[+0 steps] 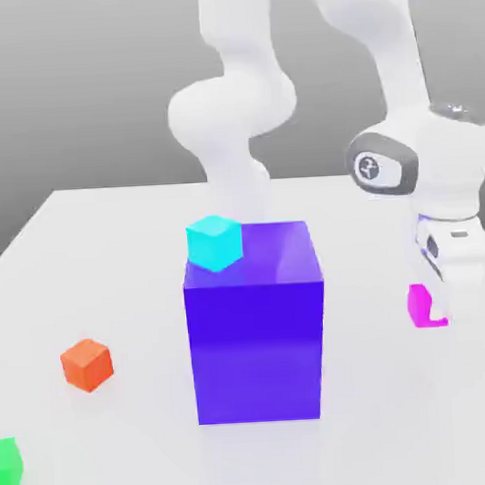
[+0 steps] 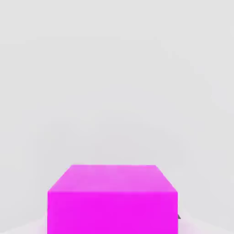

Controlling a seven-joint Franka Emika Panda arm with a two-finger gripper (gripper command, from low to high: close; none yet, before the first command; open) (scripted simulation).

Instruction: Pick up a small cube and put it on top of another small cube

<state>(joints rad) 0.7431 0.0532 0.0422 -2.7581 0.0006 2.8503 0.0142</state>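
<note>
Magenta cube [image 1: 422, 305] sits low at the exterior view's right, right under the arm's hand, well apart from the green cube [image 1: 7, 467] at the far left edge. Gripper [image 1: 437, 311] is clamped narrow on the magenta cube; in the hand view its pink top [image 2: 113, 196] looks squarely seated. Next, imo: lift straight up w/ grip firm, go high enough to clear the big blue block [image 1: 255, 326] & the cyan cube [image 1: 214, 242] on it, pass the orange cube [image 1: 87, 364], then centre over green before lowering. Round brand logo on the arm's wrist, no other labels or readable writing
</note>
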